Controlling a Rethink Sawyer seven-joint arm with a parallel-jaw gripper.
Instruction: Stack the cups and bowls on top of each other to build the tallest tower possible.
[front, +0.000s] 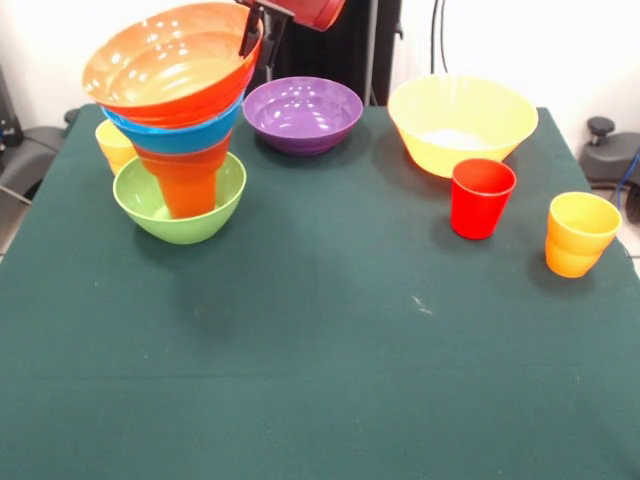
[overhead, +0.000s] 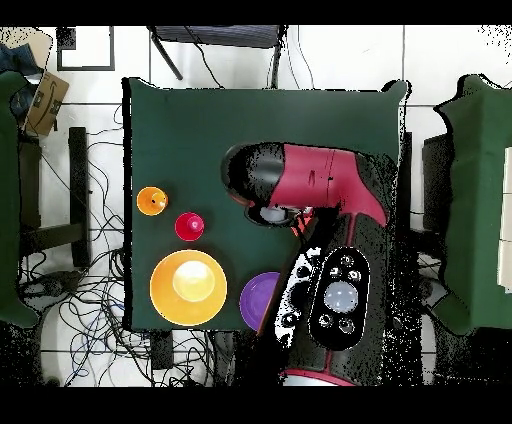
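Observation:
The tower stands at the left in the front view. Its base is a green bowl (front: 180, 205), then an orange cup (front: 190, 185), a blue bowl (front: 175, 137), an orange bowl and, on top, a tilted wide orange bowl (front: 170, 60). My gripper (front: 258, 52) comes down from the top edge, with its black fingers (front: 250, 30) closed over the far right rim of the wide orange bowl. A purple bowl (front: 303, 113), a big yellow bowl (front: 462, 122), a red cup (front: 481, 197) and a yellow-orange cup (front: 581, 233) stand loose. A yellow cup (front: 112, 143) stands behind the tower.
In the overhead view the red and black arm (overhead: 310, 185) hides the tower and the gripper. The yellow-orange cup (overhead: 152, 200), red cup (overhead: 189, 226), big yellow bowl (overhead: 188, 287) and purple bowl (overhead: 258, 300) show beside it. The table (front: 320, 380) has a dark green cloth.

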